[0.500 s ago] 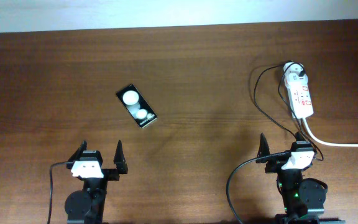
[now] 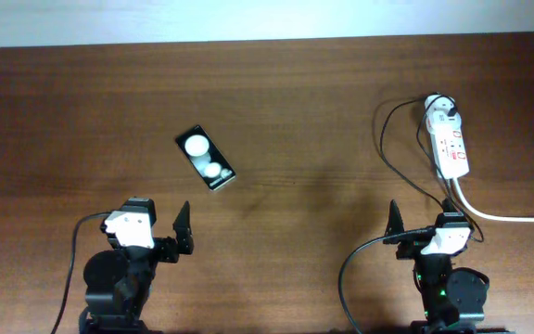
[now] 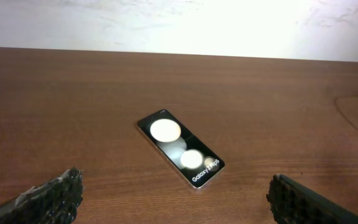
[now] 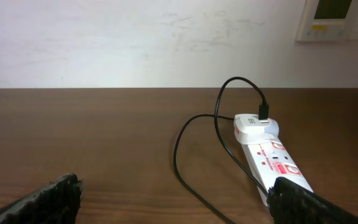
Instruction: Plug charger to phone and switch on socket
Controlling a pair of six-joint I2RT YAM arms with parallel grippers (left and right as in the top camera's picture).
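The black phone (image 2: pixel 205 159) lies flat and slanted on the table, its two white round patches up. It also shows in the left wrist view (image 3: pixel 181 147), ahead of my open, empty left gripper (image 3: pixel 176 205), which sits near the front edge (image 2: pixel 158 232). The white socket strip (image 2: pixel 451 148) lies at the right, with the charger's white adapter (image 2: pixel 438 109) plugged into its far end. The thin black cable (image 2: pixel 383 139) loops left and runs down toward my open, empty right gripper (image 2: pixel 425 223). Its plug tip is hidden. The right wrist view shows strip (image 4: pixel 275 162), adapter (image 4: pixel 253 127), cable (image 4: pixel 179 155) and gripper (image 4: pixel 179 205).
The strip's thick white cord (image 2: pixel 508 216) runs off to the right edge. The wooden table (image 2: pixel 295 102) ends at a white wall at the back. A wall panel (image 4: pixel 331 18) shows in the right wrist view.
My left arm has turned to the right, toward the phone, with the gripper still open. The right arm, phone and strip have not moved.
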